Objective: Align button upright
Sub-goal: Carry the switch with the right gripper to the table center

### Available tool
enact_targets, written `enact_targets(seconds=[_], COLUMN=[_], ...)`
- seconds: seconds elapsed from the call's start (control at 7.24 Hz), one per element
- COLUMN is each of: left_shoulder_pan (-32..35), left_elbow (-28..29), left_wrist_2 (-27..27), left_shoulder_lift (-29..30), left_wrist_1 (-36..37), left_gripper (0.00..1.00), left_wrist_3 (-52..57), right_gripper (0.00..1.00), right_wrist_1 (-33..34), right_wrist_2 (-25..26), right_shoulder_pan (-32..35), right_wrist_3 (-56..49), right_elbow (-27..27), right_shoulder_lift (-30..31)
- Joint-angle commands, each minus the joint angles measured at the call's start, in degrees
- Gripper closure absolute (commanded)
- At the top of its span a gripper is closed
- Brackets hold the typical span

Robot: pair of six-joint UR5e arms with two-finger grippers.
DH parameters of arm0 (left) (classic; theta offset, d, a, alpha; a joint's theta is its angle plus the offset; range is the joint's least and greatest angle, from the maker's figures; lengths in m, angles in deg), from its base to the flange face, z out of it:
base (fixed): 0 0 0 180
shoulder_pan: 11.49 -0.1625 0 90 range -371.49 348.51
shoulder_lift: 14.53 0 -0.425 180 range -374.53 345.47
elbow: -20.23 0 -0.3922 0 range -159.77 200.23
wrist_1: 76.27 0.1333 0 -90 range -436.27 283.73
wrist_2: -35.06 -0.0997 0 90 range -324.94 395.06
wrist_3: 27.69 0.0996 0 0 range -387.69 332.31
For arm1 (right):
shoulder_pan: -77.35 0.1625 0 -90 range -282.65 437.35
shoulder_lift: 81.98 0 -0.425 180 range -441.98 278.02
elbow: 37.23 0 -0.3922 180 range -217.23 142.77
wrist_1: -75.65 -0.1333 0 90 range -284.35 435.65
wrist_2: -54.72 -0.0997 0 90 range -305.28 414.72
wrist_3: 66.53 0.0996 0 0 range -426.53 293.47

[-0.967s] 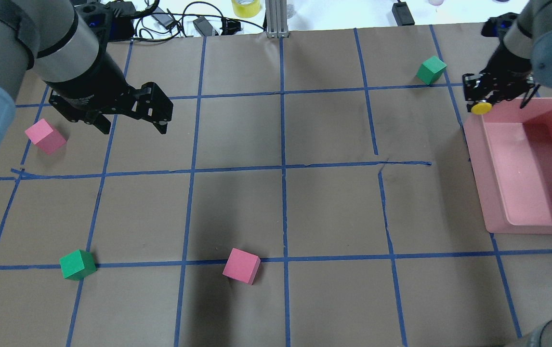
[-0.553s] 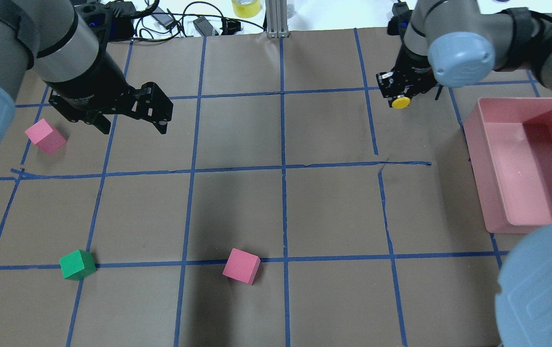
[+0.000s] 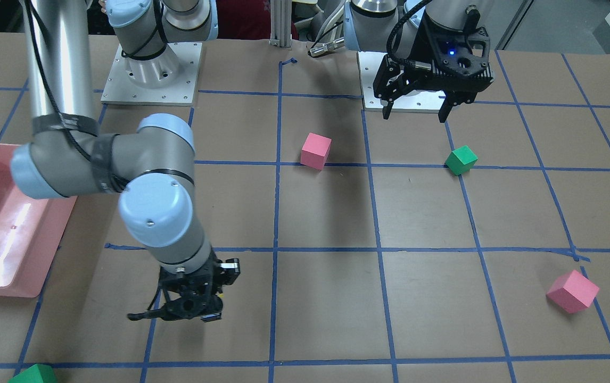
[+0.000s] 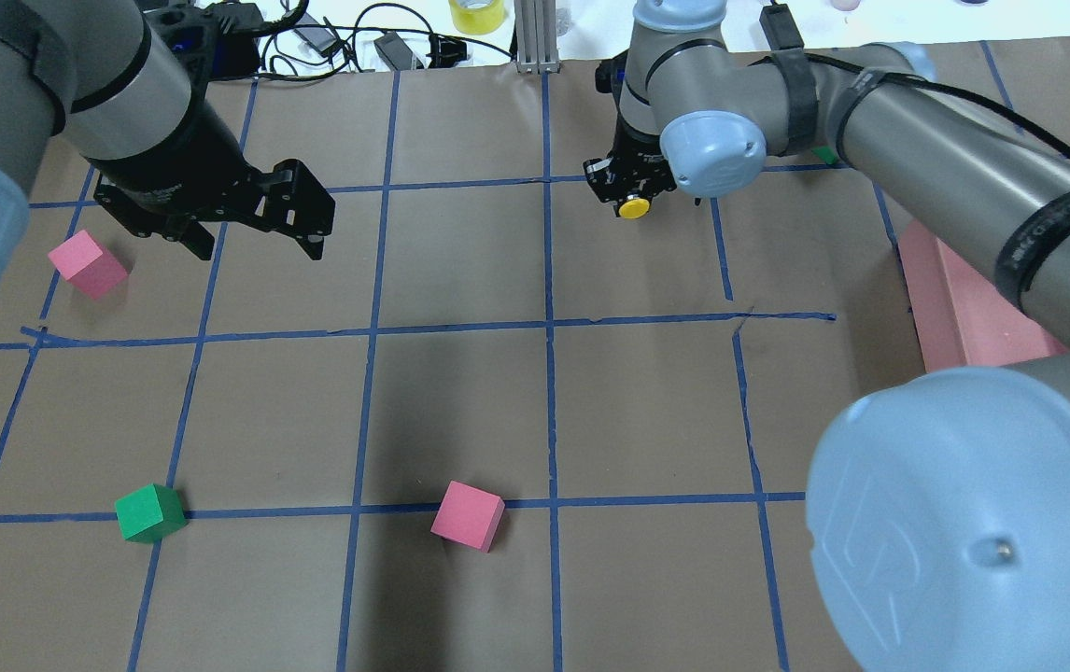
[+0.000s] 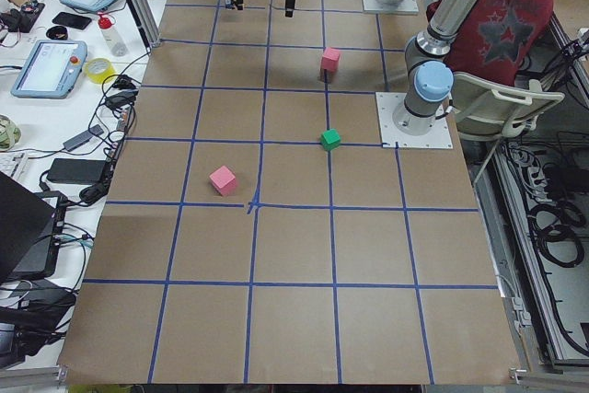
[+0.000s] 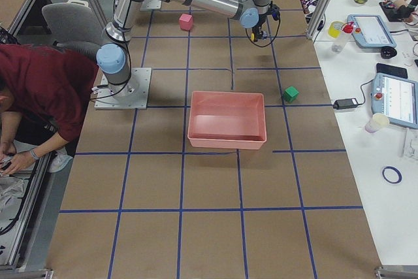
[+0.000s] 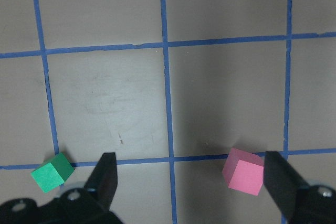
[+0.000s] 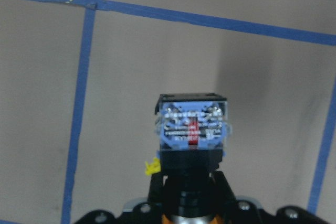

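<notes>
R arm: right end effector [image 4: 626, 189] is clamped on the button [image 4: 632, 209], fingers tight on its black body, holding it over the counter [image 4: 647, 401]. L arm: left end effector [image 4: 260, 245] hangs w/ fingers spread wide, gripping nothing, touching nothing; in the left wrist view a green cube [image 7: 52, 172] and a pink cube [image 7: 243, 171] lie on the paper below it.

Counter is brown paper w/ a blue tape grid. A pink bin [image 6: 226, 119] sits toward the robot's R side, a second green cube [image 6: 290, 93] just beyond it. Another pink cube [image 4: 87, 264] lies near the L arm. Past the far edge: cables, adapters, a yellow tape roll [image 4: 476, 13]. Side bench has tablets and bottles. A person in a red top [image 6: 39, 89] bends beside the robot base.

Button is over the far half, just R of the centre tape line. Overhead view shows its round yellow cap. In the right wrist view its square base [image 8: 192, 129] points away from the palm: clear, blue-tinted, w/ a red mark; black body behind it.
</notes>
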Motion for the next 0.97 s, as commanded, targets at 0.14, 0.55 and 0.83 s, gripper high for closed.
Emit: enact_targets(seconds=[0.14,0.55,0.83], left_shoulder_pan=[0.03,0.03,0.03], left_elbow=[0.0,0.0,0.0], left_wrist_2=[0.0,0.0,0.0], left_shoulder_lift=[0.0,0.0,0.0], left_wrist_1=[0.0,0.0,0.0], left_gripper=[0.0,0.0,0.0], left_wrist_3=[0.0,0.0,0.0], right_gripper=[1.0,1.0,0.95], right_wrist_1=[2.11,2.12,1.85], right_wrist_2=[-0.51,-1.04,-0.86], right_shoulder_pan=[3.69,7.04,9.06], right_wrist_3=[5.98,11.98,15.31], right_elbow=[-4.32,-5.31,-4.61], right_shoulder_lift=[-4.78,-6.91,-6.91])
